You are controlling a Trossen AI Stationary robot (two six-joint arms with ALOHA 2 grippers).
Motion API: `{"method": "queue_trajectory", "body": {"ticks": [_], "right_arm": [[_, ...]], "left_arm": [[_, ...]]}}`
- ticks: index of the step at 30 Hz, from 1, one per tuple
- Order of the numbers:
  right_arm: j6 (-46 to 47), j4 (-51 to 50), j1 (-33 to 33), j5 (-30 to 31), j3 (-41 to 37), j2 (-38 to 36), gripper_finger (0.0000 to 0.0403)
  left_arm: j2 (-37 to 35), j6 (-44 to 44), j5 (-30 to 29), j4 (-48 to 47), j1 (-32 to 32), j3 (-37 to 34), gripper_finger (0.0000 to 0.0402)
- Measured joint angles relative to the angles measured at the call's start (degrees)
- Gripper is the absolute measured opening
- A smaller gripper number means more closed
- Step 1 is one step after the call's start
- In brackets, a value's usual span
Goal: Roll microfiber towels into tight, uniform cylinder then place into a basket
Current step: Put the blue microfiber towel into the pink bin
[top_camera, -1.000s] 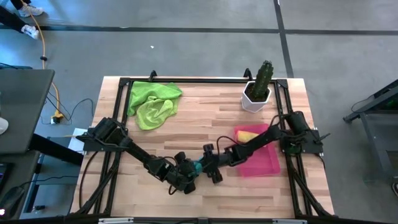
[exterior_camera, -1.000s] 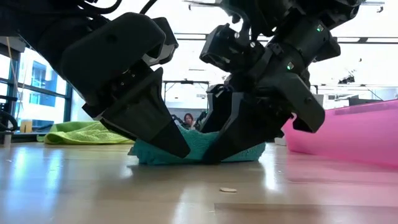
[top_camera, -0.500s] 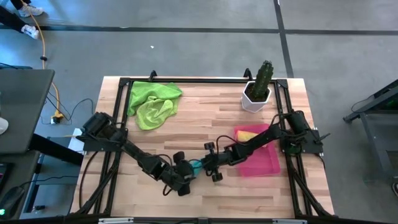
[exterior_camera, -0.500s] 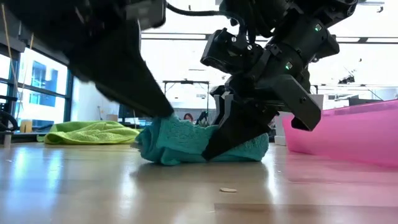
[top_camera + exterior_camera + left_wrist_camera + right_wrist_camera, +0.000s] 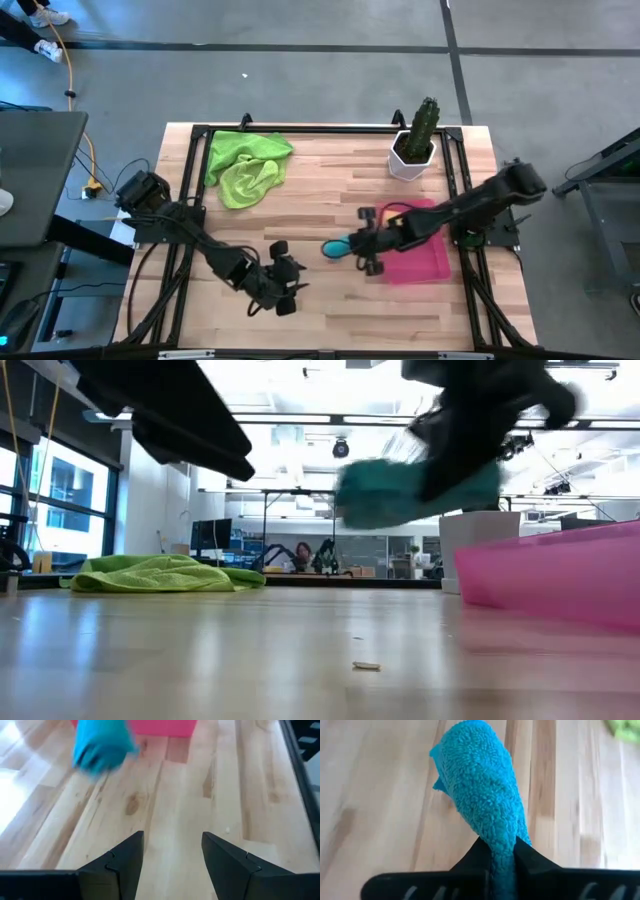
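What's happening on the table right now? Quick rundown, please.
Right gripper shut on rolled teal towel, lifted beside pink basket. Left gripper open, empty. Nothing in the way.

White pot point(image 5: 409, 160) with green cactus point(image 5: 425, 120) — far right of wooden table point(image 5: 320, 215).

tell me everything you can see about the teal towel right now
The teal towel is a fuzzy microfiber cloth rolled into a stubby cylinder. The right gripper pinches one end, its jaws shut on the cloth, so the roll sticks out forward past the fingertips. In the low view it hangs clear of the wooden table, touching nothing but the gripper. From above it sits just left of the pink basket, not yet over it.
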Motion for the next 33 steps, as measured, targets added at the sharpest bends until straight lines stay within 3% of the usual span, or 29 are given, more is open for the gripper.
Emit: {"method": "queue_trajectory", "body": {"ticks": [9,12,17,22,33], "right_arm": [[21.4,-29.3,8.8,5.5,0.0,-15.5,0.0004],[28.8,-34.3,12.0,7.9,-2.5,-18.7,0.0004],[35.7,-27.9,14.2,8.7,-13.8,-21.5,0.0005],[36.3,-18.6,13.6,8.9,-23.9,-21.6,0.0005],[35.4,-4.3,10.3,6.1,-33.5,-21.6,0.0006]], "left_arm": [[0.0,-1.4,-1.4,-2.5,-0.3,0.0,0.0188],[0.0,-1.3,-2.6,-2.6,-0.3,0.0,0.0188],[0.0,-1.1,-3.1,-2.9,0.1,0.0,0.0188],[0.0,-1.0,-3.3,-2.9,1.1,0.0,0.0188],[0.0,-0.9,-3.3,-3.0,3.4,0.0,0.0188]]}}
